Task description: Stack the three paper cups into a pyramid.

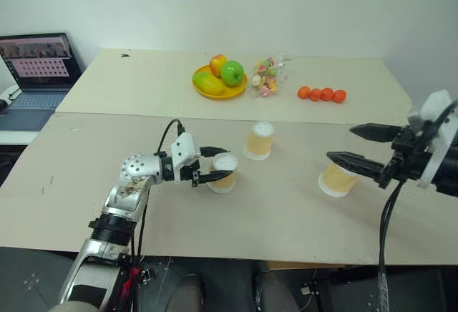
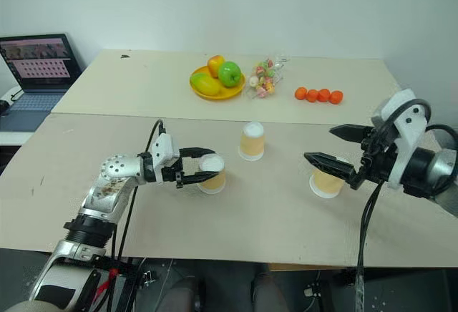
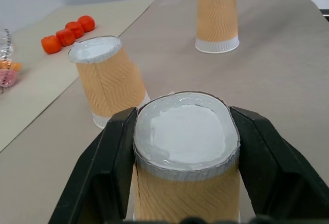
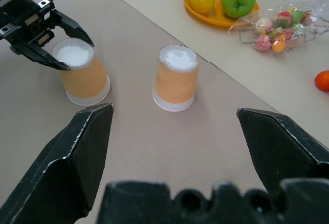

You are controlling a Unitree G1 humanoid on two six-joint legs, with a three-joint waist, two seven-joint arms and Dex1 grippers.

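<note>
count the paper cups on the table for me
3, all upside down. One sits clamped in the left gripper. One stands free at the table's middle. One stands to the right by the open right gripper, partly behind its lower finger.

Three paper cups [image 3: 187, 157] [image 3: 109, 82] [image 3: 217, 18]: matt orange sides embossed with a wavy ribbing, white bases slightly glossy. Left gripper [image 3: 182, 147] fingers [image 3: 110, 167]: smooth black plastic, dull sheen. Table [image 1: 286, 212]: matt beige board. Fruit plate [image 4: 205, 14]: glossy yellow. Sweets bag [image 4: 280, 29]: clear crinkled film.
</note>
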